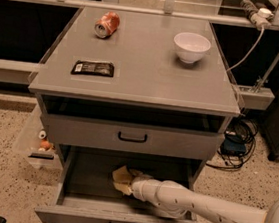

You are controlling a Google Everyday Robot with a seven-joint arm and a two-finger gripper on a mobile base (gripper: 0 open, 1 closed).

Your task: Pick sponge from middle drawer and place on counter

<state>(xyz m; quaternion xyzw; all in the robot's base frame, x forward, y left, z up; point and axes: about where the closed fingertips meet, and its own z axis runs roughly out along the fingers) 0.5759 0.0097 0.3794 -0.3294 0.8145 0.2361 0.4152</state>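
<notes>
The middle drawer (79, 177) is pulled open below a closed drawer. My white arm reaches into it from the lower right. The gripper (125, 183) is low over the drawer floor, left of centre. The pale-yellow pieces at the gripper's tip are its fingers. I cannot tell whether the sponge is held. The counter (144, 69) is the broad grey top of the cabinet above.
On the counter lie a black flat packet (92, 68) at the left, a red can (107, 25) on its side at the back left, and a white bowl (191, 47) at the back right. Cables (237, 139) lie on the floor to the right. A clear bin (37, 144) stands at the left.
</notes>
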